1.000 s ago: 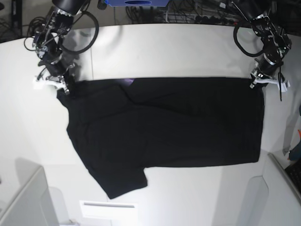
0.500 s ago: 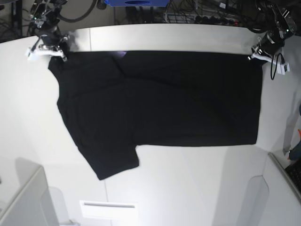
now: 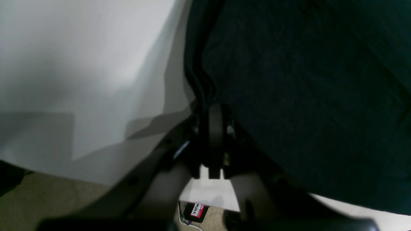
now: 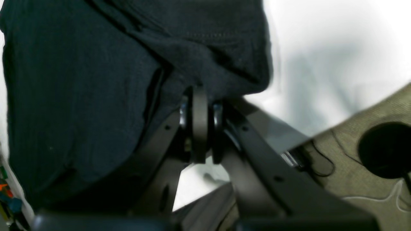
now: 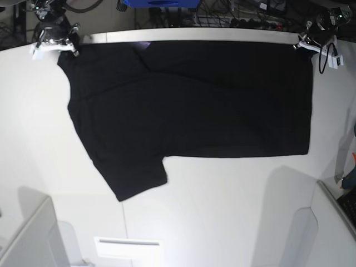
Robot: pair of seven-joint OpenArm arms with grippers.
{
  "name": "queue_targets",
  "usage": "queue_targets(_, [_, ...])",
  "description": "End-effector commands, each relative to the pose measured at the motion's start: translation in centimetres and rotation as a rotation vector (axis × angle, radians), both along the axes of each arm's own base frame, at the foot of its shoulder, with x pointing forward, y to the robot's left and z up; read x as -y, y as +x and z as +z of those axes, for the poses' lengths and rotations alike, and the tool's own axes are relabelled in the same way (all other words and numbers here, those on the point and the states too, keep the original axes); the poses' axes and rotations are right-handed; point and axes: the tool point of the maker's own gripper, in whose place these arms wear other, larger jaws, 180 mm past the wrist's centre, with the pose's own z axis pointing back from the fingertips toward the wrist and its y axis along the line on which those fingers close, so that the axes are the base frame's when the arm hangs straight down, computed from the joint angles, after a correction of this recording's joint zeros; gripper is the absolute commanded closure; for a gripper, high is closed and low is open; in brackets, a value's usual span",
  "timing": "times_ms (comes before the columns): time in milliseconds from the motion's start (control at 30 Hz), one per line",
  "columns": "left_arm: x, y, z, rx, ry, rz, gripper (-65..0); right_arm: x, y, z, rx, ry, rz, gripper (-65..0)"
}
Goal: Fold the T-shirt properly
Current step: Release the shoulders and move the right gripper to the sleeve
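T-shirt (image 5: 189, 105) spread flat, plain side up, across table (image 5: 222, 211), top edge at frame top. Left gripper (image 5: 307, 43) and right gripper (image 5: 55, 45) each clamp a top corner. Step: stretching flat. Next, likely release.

Cameras as I read them from my station. Base view: mounted high, looking down on the whole white table (image 5: 222, 211), far enough back to take in the full T-shirt (image 5: 189, 105) with both arms at the far top corners. Left wrist view: rides just behind the left gripper (image 3: 205, 106), very close and blurred, looking along the jaws at cloth and table. Right wrist view: same mounting behind the right gripper (image 4: 199, 93), equally close, with floor showing past the table edge. Shared ground: each wrist view covers one far corner of the shirt, which the base view shows at its top right and top left.
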Motion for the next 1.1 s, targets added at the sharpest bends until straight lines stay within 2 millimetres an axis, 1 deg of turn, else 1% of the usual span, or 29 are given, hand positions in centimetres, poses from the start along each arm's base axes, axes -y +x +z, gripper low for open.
queue_targets(0, [-0.2,-2.4,-1.0,-0.121,0.014,-0.012,0.0,0.4,-1.0,0.2,-0.034,-0.024,0.008,0.0])
queue_targets(67, [-0.3,-2.6,-1.0,-0.124,0.014,-0.011,0.0,0.5,-1.2,1.0,-0.028,-0.042,0.018,0.0])
queue_targets(133, [-1.0,-3.4,-0.8,-0.134,0.026,0.01,0.0,0.5,-1.3,1.7,-0.021,-0.059,0.027,0.0])
queue_targets(233, [-1.9,-3.9,-0.4,-0.131,0.042,0.033,0.0,0.5,-1.2,1.9,-0.017,-0.063,0.031,0.0])
queue_targets(500, [-1.9,-3.9,-0.4,-0.132,0.042,0.033,0.0,0.3,-0.5,2.0,-0.004,-0.061,0.038,0.0])
queue_targets(600, [-1.6,-3.7,-0.4,-0.123,0.038,0.034,0.0,0.3,-0.4,2.0,-0.003,-0.061,0.037,0.0])
queue_targets(800, [-1.3,-2.7,1.6,-0.082,0.08,-0.012,0.0,0.3,-0.8,2.1,-0.006,-0.063,0.036,0.0])
queue_targets(833, [-1.5,-2.7,2.1,-0.077,0.093,-0.009,0.0,0.4,-0.9,2.1,-0.01,-0.065,0.035,-4.5])
queue_targets(867, [-2.0,-2.9,2.6,-0.068,0.106,0.007,-8.7,0.5,-0.8,2.4,-0.003,-0.071,0.033,-12.9])
queue_targets(900, [-2.3,-3.2,2.9,-0.058,0.113,0.037,-18.1,0.5,-0.6,2.7,0.006,-0.077,0.036,-19.5])
queue_targets(967, [-3.8,-3.6,4.3,-0.028,0.151,0.093,-34.6,0.7,-0.7,2.9,0.008,-0.086,0.037,-30.3])
queue_targets(1000, [-4.5,-3.6,5.2,-0.009,0.176,0.112,-41.6,0.7,-0.7,3.0,0.01,-0.088,0.037,-33.3])
queue_targets(1033, [-5.0,-3.4,6.1,0.008,0.199,0.12,-47.6,0.7,-0.6,3.2,0.016,-0.093,0.039,-33.8])
queue_targets(1067, [-5.3,-3.2,6.8,0.024,0.219,0.122,-51.0,0.7,-0.5,3.4,0.02,-0.096,0.041,-33.8])
